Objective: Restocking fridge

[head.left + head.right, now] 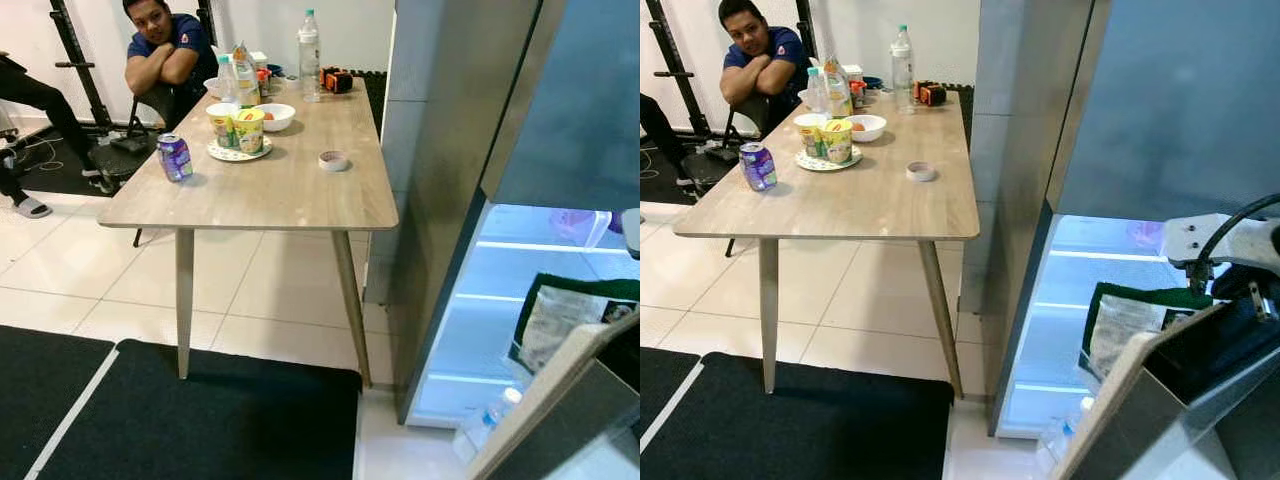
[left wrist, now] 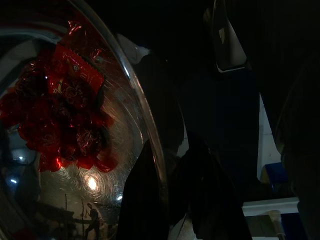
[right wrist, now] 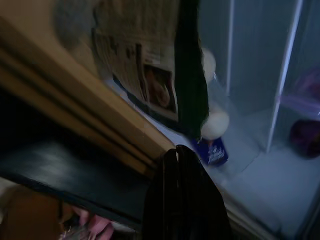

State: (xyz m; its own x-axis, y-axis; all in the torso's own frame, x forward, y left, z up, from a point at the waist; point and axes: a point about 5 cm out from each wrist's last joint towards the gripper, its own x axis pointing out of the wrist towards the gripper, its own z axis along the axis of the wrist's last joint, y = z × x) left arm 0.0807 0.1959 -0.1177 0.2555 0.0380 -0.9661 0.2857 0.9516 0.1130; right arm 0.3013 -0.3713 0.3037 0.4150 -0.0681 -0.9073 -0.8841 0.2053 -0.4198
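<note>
Purple, thin-walled drink can (image 1: 174, 157) stands at upper left on the wooden surface (image 1: 280, 190), probably light, slippery and dentable (grasp mid-body), while the right gripper (image 3: 176, 160), fingers pressed together and empty, points into the lit open fridge (image 1: 480, 300).

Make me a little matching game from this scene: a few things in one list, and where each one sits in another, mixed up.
Things:
1. purple can
2. two noodle cups
3. roll of tape
4. green and white bag

Places:
A. inside the open fridge
B. on a plate on the table
C. near the table's left edge, closest to the seated person's side
D. alone on the table toward the fridge side

Pairs: 1-C, 2-B, 3-D, 4-A
</note>
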